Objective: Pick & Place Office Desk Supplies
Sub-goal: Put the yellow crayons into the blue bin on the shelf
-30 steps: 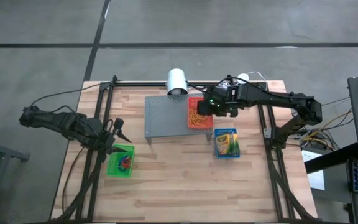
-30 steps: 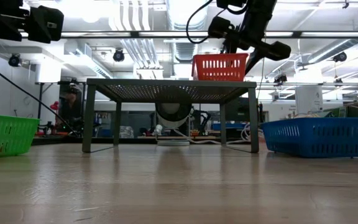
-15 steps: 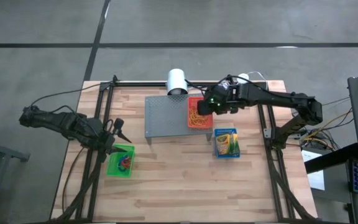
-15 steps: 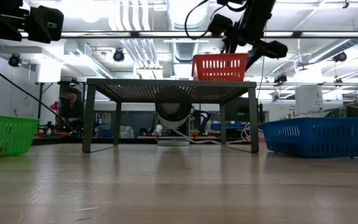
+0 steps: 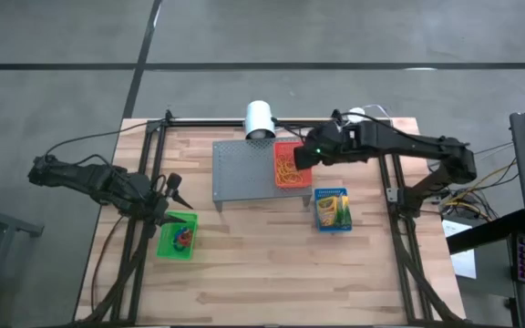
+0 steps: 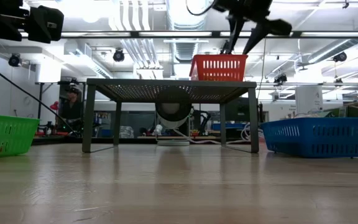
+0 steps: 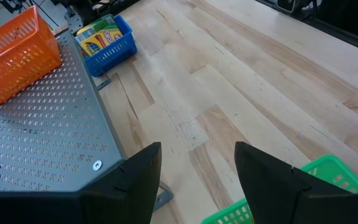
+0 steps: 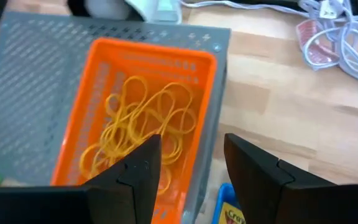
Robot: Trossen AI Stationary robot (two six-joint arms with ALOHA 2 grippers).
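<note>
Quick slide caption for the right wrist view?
Right gripper, jaws open and empty, above the red basket of tan rubber bands.

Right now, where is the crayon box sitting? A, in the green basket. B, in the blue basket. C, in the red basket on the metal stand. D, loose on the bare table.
B: the crayon box lies inside the blue basket, on the table beside the grey metal stand.

both arms are showing dark, jointed, matte links with black cables trailing off them. right arm (image 5: 399,146) is glowing a small green light near its wrist. left arm (image 5: 89,182) is ending in two pointed black fingers (image 7: 135,180), chunky and smooth.
</note>
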